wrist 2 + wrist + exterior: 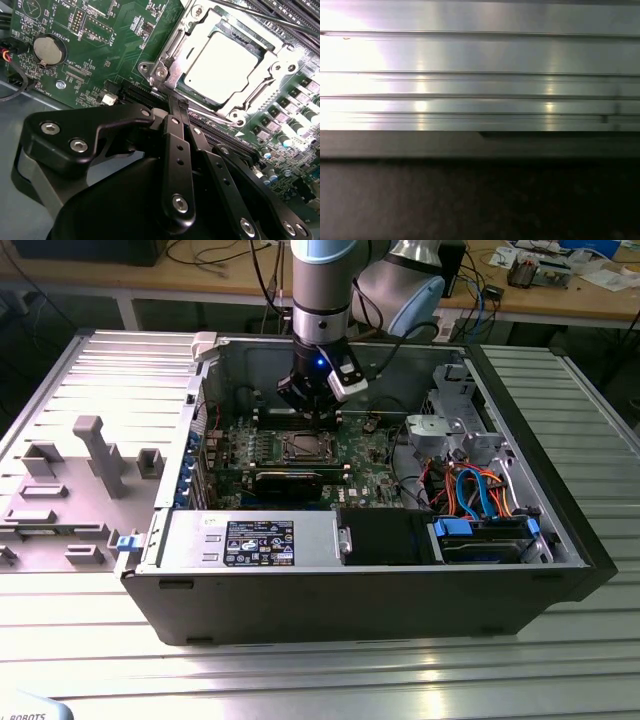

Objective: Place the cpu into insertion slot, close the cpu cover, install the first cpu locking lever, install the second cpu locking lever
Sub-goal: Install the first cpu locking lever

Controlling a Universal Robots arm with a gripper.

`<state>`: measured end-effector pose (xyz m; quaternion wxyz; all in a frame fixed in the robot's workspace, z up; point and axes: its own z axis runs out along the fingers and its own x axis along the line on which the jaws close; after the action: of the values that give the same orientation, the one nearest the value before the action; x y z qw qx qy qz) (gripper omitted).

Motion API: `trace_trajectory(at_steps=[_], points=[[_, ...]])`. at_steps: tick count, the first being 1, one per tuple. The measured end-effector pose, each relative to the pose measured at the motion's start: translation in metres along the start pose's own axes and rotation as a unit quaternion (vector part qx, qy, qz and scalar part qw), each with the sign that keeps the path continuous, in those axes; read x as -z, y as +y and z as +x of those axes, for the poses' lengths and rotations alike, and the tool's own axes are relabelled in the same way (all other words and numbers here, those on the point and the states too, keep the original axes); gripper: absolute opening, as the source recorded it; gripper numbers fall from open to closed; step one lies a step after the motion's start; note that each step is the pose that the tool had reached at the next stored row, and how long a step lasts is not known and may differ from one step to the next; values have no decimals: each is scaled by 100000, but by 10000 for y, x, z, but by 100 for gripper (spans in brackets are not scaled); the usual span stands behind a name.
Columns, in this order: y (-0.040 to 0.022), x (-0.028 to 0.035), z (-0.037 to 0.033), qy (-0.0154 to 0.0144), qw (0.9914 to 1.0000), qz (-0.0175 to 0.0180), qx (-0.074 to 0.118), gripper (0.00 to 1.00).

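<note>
The cpu (225,60) lies flat in the insertion slot (150,67), its silver top showing through the window of the cpu cover (207,22), which lies down over it. My gripper (178,104) is shut, its black fingertips pressed together and touching the side of the socket's metal frame, where a thin lever rod (172,47) runs along one edge. In the exterior view the gripper (318,420) hangs straight down inside the open computer case, just behind the socket (303,448) on the green motherboard (365,475).
A black graphics card (290,480) lies in front of the socket. A power supply (250,540) and a drive bay with coloured cables (480,500) stand at the case front. A coin battery (49,50) sits on the board. Grey fixtures (90,455) stand on the ribbed table (480,75).
</note>
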<state>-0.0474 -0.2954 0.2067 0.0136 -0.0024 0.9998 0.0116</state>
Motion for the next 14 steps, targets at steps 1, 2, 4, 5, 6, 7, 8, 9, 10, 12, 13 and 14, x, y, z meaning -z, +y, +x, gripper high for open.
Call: trace_trajectory(at_steps=[1, 2, 4, 5, 6, 7, 8, 9, 10, 12, 13, 14], points=[[0, -2, 0, -1, 100000, -1, 3, 11], [0, -5, -1, -7, 100000, -2, 10, 11], [0, -13, -2, -8, 100000, 91, 24, 11], [0, -14, -1, -2, 100000, 151, 26, 11], [0, -14, -1, 2, 100000, 182, 22, 11], [0, -14, 0, 2, 100000, 183, 17, 11], [0, -15, 0, 1, 100000, 186, 15, 11], [0, -16, -1, -2, 100000, 201, 16, 11], [0, -17, -1, -4, 100000, 252, 17, 11], [0, -18, -1, -5, 99999, 321, 20, 11], [0, -20, 0, -1, 99999, 385, 20, 11], [0, -22, 0, -3, 99999, 459, 16, 11]])
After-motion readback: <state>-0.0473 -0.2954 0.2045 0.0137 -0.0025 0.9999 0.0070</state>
